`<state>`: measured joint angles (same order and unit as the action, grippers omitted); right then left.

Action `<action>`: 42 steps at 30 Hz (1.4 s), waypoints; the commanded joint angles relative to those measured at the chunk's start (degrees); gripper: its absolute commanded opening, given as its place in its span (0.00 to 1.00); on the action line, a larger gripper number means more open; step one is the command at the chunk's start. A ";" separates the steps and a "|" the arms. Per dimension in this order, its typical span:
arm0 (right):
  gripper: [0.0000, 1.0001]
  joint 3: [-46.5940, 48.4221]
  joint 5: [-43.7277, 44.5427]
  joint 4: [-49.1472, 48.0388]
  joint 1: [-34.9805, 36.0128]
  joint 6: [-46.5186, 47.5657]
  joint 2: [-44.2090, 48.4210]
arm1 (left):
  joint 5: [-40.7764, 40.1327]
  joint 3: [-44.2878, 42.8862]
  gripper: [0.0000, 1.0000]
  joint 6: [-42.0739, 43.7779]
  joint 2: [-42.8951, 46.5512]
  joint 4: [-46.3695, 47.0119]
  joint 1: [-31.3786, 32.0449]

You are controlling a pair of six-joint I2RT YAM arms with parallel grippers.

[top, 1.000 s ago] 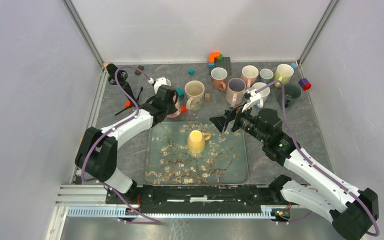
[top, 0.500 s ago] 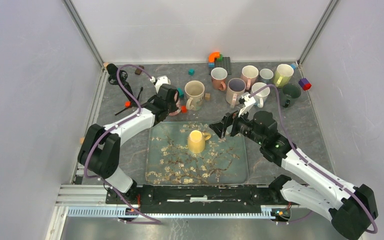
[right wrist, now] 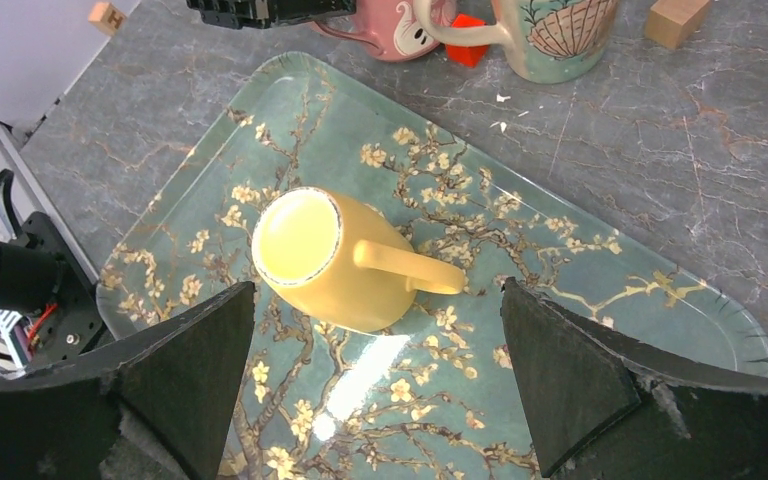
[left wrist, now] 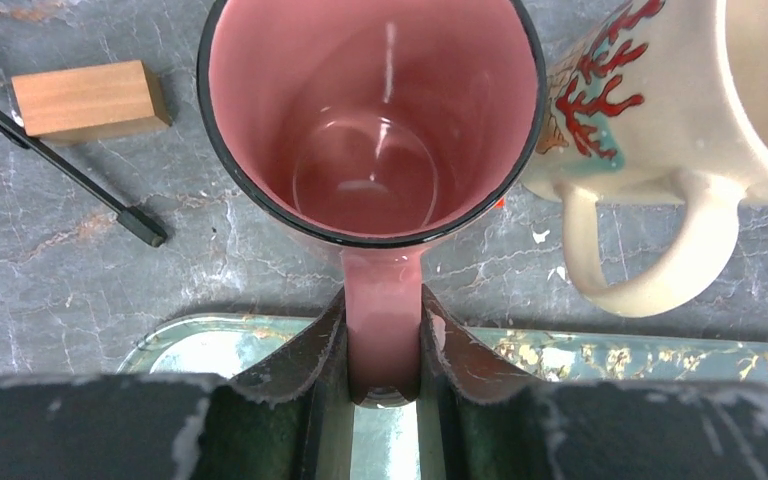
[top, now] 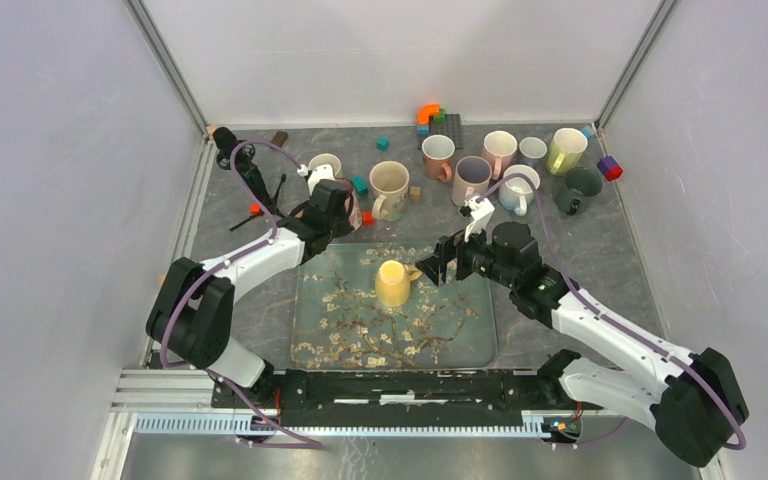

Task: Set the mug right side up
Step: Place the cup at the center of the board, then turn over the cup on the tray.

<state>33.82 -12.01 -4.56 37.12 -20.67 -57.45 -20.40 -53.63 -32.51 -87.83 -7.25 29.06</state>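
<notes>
A yellow mug [top: 392,283] stands upside down on the flowered tray [top: 460,335], its handle pointing right. In the right wrist view the yellow mug [right wrist: 335,262] lies ahead between my spread fingers, on the tray [right wrist: 620,300]. My right gripper [top: 438,266] is open and empty, just right of the mug's handle and apart from it. My left gripper [left wrist: 383,322] is shut on the handle of a pink mug [left wrist: 370,130], which stands upright on the table just behind the tray's far left corner. The pink mug is mostly hidden under the left gripper [top: 328,208] in the top view.
A cream mug with red coral print [left wrist: 660,110] stands right of the pink mug. Several more mugs [top: 473,175] stand at the back right. A wooden block [left wrist: 85,98], a black stick [left wrist: 60,170] and small toy blocks [top: 428,115] lie on the table.
My right gripper has moved down to the yellow mug's handle side, still open. My left gripper has shifted slightly with the pink mug's handle in it.
</notes>
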 commanded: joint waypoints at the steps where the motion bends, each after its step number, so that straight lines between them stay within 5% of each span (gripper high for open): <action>1: 0.98 0.01 -1.10 -0.28 0.64 4.13 -1.00 | 0.80 2.41 0.28 -0.15 1.31 -0.88 0.20; 18: 0.98 3.58 -0.69 0.21 0.73 10.79 -9.37 | 2.16 4.61 0.52 -0.68 4.63 -2.85 0.74; 42: 0.98 11.42 -18.41 -4.89 4.37 20.20 -20.49 | 8.06 0.19 0.93 -0.53 15.80 -12.76 0.71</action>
<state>41.63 -25.63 -7.14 41.19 -2.50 -75.35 -14.39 -51.29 -32.56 -76.23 -17.93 29.98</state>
